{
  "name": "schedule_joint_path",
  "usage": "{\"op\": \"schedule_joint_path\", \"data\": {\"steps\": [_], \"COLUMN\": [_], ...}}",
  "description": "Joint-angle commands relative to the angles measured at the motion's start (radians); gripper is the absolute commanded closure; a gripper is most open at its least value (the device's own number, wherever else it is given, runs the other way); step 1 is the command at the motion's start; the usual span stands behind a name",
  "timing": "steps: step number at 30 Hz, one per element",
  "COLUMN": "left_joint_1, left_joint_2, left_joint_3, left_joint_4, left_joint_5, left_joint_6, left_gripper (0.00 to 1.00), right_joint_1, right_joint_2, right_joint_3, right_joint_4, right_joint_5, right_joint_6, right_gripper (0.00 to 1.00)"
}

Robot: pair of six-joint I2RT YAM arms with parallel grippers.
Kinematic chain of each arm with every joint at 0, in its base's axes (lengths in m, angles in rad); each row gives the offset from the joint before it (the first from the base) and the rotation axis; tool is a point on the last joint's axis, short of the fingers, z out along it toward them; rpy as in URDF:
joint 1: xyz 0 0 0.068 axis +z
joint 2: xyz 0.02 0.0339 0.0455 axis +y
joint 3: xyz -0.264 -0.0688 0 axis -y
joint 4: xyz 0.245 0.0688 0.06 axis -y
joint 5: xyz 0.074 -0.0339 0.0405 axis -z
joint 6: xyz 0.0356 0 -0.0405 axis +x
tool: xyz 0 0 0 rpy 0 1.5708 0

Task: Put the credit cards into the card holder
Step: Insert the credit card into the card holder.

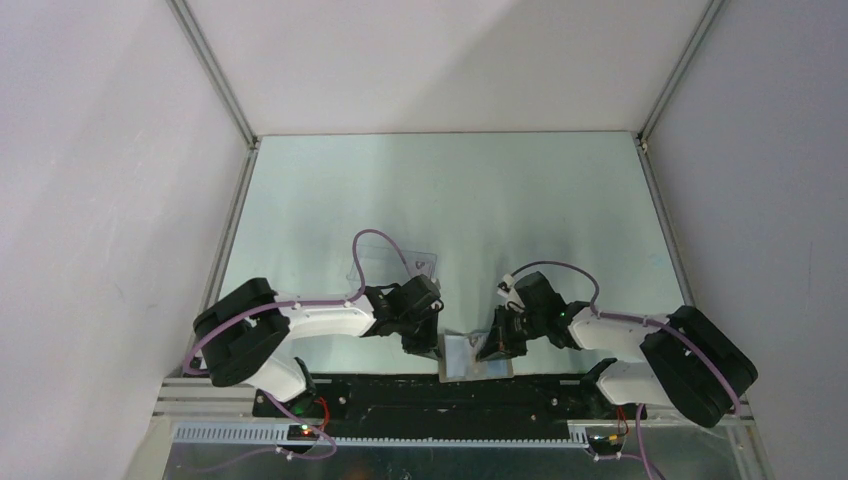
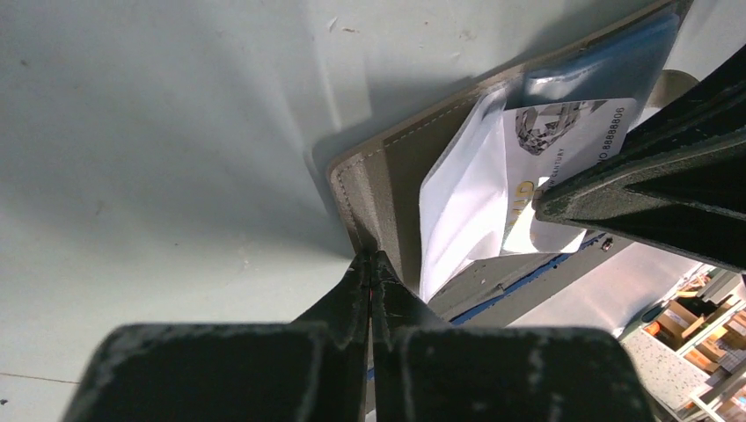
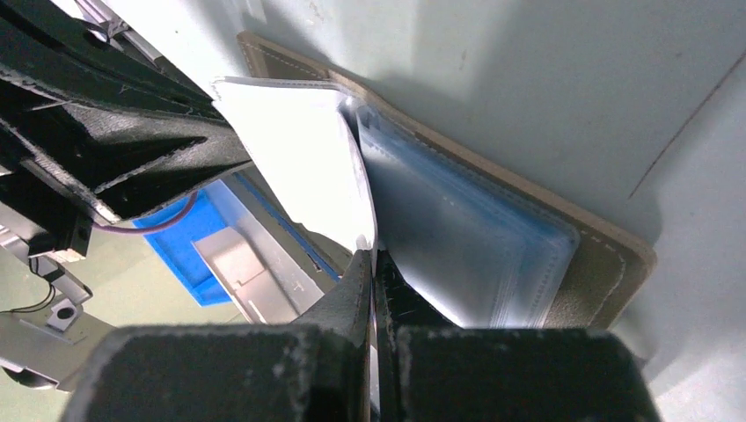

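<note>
Two jaws pinching card holder (image 2: 387, 180), credit card (image 2: 563, 132)

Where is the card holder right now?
Top view: the card holder lies open, low centre, between the left pincer and the right pincer.

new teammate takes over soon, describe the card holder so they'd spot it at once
Go to the near edge of the pale green table, where the left gripper and right gripper converge. Between them lies the small grey-brown fold-over card holder, open, light blue clear pockets showing. Unlike the transparent plastic box farther back, it is opaque with stitched edges.
</note>
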Motion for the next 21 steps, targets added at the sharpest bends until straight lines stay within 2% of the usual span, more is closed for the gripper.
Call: {"op": "schedule_joint_path", "data": {"steps": [1, 8, 18, 19, 21], "left_joint_1": [-0.017, -0.019, -0.019, -0.019, -0.019], "left_joint_2": [0.035, 0.036, 0.034, 0.035, 0.037], "left_joint_3": [0.012, 0.014, 0.01, 0.011, 0.014], "left_joint_4": [-0.001, -0.002, -0.004, -0.004, -0.004], "left_joint_5": [-0.015, -0.015, -0.018, -0.017, -0.015], "left_joint_6": [0.023, 0.025, 0.024, 0.024, 0.024], "left_gripper": [1.0, 1.0, 1.0, 1.0, 1.0], "right_joint_1": [0.012, 0.028, 0.086, 0.094, 0.113], "right_joint_2": [0.066, 0.208, 0.209, 0.206, 0.191], "right_joint_3": [-0.021, 0.027, 0.081, 0.081, 0.081], "right_joint_4": [-0.069, 0.049, 0.063, 0.061, 0.062], "right_joint_5": [-0.017, -0.07, -0.007, -0.004, 0.013], "right_joint_6": [-0.045, -0.066, 0.026, 0.029, 0.047], "right_gripper": [1.0, 1.0, 1.0, 0.98, 0.89]}}
